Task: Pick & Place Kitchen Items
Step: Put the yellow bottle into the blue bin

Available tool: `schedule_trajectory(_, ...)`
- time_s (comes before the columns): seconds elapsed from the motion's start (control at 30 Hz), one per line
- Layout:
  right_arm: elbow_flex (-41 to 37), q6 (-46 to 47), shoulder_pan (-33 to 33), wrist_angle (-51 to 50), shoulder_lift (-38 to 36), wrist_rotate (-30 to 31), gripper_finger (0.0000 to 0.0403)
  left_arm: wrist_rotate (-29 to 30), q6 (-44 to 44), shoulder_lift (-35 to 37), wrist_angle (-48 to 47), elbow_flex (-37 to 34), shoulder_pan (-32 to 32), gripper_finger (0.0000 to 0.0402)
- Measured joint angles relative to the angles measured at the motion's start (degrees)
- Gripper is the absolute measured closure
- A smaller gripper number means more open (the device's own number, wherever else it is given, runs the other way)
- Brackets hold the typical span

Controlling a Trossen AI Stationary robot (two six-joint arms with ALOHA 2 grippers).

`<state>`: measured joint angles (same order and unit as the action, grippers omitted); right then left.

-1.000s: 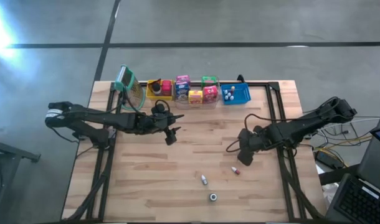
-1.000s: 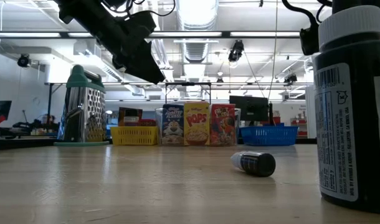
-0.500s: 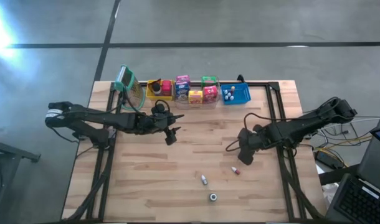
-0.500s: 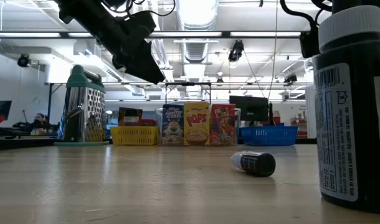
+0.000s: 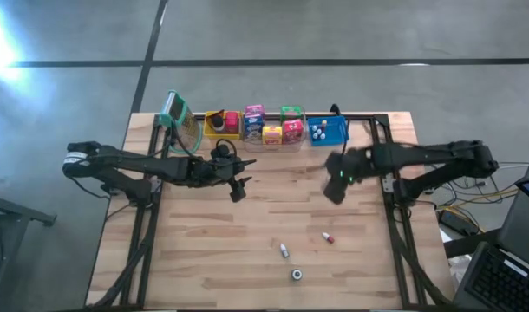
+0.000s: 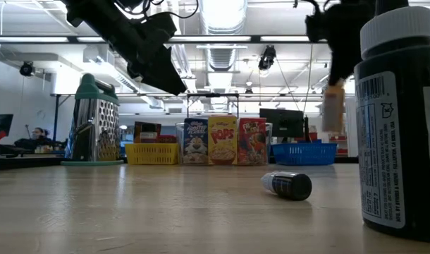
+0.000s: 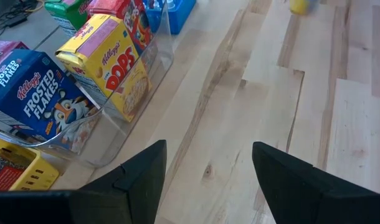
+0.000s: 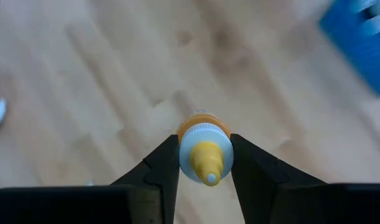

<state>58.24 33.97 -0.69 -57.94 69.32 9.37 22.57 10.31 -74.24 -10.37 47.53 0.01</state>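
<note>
Wooden table; right claw pinching yellow-capped bottle; left claw spread.

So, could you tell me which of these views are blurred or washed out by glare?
High view: the right gripper is smeared by motion, and glare whitens the floor at the top left corner. Right wrist view: the small bottle it clamps is sharp, the table and blue bin behind are blurred. Low view: the near dark bottle looms large.
</note>
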Motion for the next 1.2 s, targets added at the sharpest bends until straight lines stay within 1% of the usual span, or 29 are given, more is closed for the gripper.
schedule_trajectory(0.13, 5.14, -4.97, 8.43, -4.31, 0.04, 0.19, 0.0283, 0.00, 0.00, 0.01, 0.01, 0.02, 0.00, 0.0158)
schedule_trajectory(0.27, 8.55, -9.38, 16.75, -5.06, 0.07, 0.24, 0.0290, 0.00, 0.00, 0.00, 0.01, -0.01, 0.00, 0.0158)
schedule_trajectory(0.43, 9.87, -13.59, 26.22, -3.88, 0.15, 0.17, 0.0291, 0.00, 0.00, 0.00, 0.00, -0.01, 0.00, 0.0158)
schedule_trajectory(0.57, 8.65, -15.37, 32.42, -2.21, 0.17, -0.53, 0.0285, 0.00, 0.00, 0.01, 0.02, -0.01, 0.01, 0.0158)
schedule_trajectory(0.63, 7.61, -16.72, 34.73, -0.87, 0.20, -1.00, 0.0286, 0.00, 0.00, 0.01, 0.00, -0.01, 0.01, 0.0158)
schedule_trajectory(0.77, 6.10, -19.63, 39.14, 3.98, 0.22, -4.48, 0.0291, 0.00, 0.00, 0.02, 0.02, 0.00, 0.00, 0.0158)
schedule_trajectory(0.9, 5.61, -20.95, 43.35, 6.38, 0.91, -5.43, 0.0288, 0.00, 0.00, 0.00, 0.00, 0.02, 0.02, 0.0158)
schedule_trajectory(1.0, 5.73, -22.47, 45.38, 5.58, 3.29, -5.90, 0.0286, 0.00, 0.00, 0.01, 0.01, 0.00, 0.00, 0.0158)
schedule_trajectory(1.2, 8.70, -26.43, 46.42, 7.25, 10.77, -6.60, 0.0290, 0.00, 0.00, 0.00, 0.00, -0.01, 0.02, 0.0158)
